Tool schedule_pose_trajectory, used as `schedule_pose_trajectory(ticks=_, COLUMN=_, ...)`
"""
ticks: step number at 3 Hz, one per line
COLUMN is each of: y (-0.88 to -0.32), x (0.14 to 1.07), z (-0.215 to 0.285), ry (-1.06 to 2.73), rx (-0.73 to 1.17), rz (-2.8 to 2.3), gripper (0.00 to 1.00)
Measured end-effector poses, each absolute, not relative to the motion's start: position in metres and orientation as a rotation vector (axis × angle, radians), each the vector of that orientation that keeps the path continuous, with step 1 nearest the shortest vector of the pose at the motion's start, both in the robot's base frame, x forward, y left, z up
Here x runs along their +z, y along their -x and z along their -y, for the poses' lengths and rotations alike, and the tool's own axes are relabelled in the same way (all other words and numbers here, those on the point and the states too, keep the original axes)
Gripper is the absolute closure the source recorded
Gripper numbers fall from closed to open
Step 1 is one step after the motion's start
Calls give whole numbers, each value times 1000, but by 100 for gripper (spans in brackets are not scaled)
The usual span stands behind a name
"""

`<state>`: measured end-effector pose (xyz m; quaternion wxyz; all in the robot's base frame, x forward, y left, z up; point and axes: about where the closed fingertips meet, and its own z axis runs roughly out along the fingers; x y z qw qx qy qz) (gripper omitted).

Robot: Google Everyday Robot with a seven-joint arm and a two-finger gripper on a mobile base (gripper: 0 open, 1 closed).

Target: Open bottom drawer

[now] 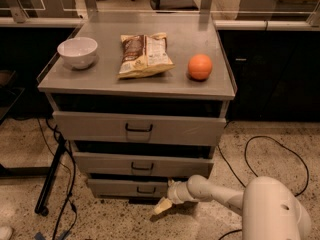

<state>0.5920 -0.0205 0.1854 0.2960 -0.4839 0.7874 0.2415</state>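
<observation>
The bottom drawer [125,188] is the lowest, shortest grey front of the cabinet, with a small dark wire handle [146,189] at its centre. It stands slightly out from the cabinet. My gripper [164,204] is low near the floor, just right of and below the handle, in front of the drawer's right part. Its pale fingers [161,206] point down and to the left. The white arm [220,194] reaches in from the lower right.
The grey cabinet top [100,79] carries a white bowl [77,52], a chip bag [144,54] and an orange [200,66]. Black cables [270,149] lie on the speckled floor at right. A black stand leg [50,184] leans at the cabinet's left.
</observation>
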Motion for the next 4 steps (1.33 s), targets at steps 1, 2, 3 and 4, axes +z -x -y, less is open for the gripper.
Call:
schedule_pose_trajectory(ticks=1, y=-584, x=185, z=27, ry=1303, rx=653, rz=-2111, gripper=0)
schedule_pose_trajectory(ticks=2, y=-546, x=200, z=51, ry=1287, rx=736, rz=-2160, gripper=0)
schedule_pose_trajectory(ticks=3, y=-546, x=200, z=51, ry=1288, rx=735, rz=-2161, gripper=0)
schedule_pose_trajectory(ticks=4, y=-546, x=189, z=47, ry=1354, rx=692, rz=-2195, gripper=0)
